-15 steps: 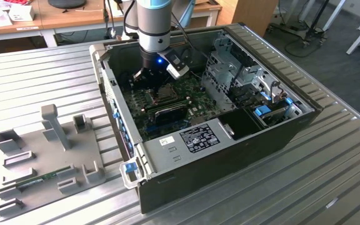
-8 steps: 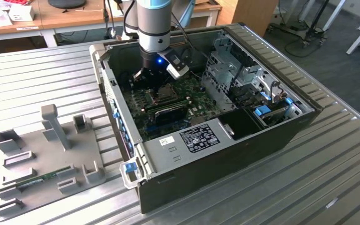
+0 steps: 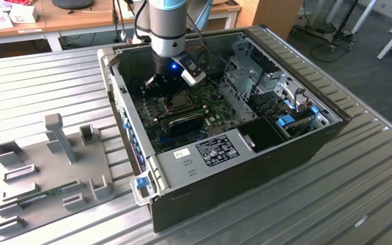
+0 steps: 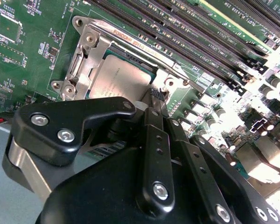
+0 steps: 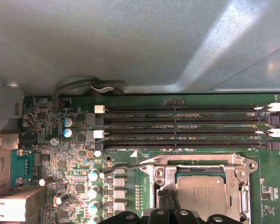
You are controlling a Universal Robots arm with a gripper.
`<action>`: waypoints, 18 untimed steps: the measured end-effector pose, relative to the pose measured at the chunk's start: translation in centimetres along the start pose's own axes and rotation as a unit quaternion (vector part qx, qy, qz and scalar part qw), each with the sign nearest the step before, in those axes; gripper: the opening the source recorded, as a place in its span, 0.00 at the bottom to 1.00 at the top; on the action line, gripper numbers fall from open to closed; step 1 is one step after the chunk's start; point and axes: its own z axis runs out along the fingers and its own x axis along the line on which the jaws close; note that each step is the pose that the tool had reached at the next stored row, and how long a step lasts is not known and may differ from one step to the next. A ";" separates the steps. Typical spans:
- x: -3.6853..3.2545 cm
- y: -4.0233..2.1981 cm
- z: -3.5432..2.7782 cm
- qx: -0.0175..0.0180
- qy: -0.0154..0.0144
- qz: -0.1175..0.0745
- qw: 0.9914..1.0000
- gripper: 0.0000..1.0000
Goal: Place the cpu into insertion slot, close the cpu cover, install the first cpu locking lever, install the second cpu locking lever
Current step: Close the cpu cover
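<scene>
cpu [image 4: 123, 77], second wrist view: a small flat square chip with a dull grey metal top. It lies flat in the insertion slot [image 4: 130, 55], a square dark socket on the green motherboard [image 4: 28, 56].
cpu cover [image 4: 86, 60], second wrist view: a thin silvery hinged frame plate, down around the chip, whose top shows through the cut-out.
gripper [image 4: 155, 95], second wrist view: the black fingers [image 4: 151, 121] are drawn together to a narrow tip right at the chip's near corner. Whether anything thin is pinched between them, I cannot tell.
key relation, second wrist view: the cpu lies just beyond the fingertips, and the long dark memory slots [image 4: 186, 32] are past it.
cpu [image 5: 203, 193], first wrist view: seated, with the cpu cover [image 5: 196, 161] framing it.
locking lever [image 5: 126, 167], first wrist view: a thin silvery wire rod. Its long axis runs along the socket side facing the memory slots [image 5: 177, 126], parallel to them, and its hooked end sticks out past the socket corner.
gripper [image 5: 168, 203], first wrist view: its tips are over the cover's end strip, between the lever's hooked end and the chip.
gripper [image 3: 158, 88], exterior view: it hangs from the upright grey arm [image 3: 165, 25] inside the open black computer case [image 3: 250, 168], just beside the insertion slot [image 3: 180, 102]. The case rests on the ribbed metal tabletop [image 3: 46, 66].
progress (judgement): the chip is placed and the cover is closed, so the work now is on the levers.
</scene>
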 end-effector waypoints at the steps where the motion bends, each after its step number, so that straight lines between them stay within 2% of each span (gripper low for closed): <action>1: 0.00 0.00 0.00 0.000 0.000 0.000 1.000 0.10; 15: 0.02 0.00 0.01 0.000 0.000 0.000 1.000 0.10; 18: -0.03 0.06 -0.09 -0.001 -0.001 0.000 1.000 0.10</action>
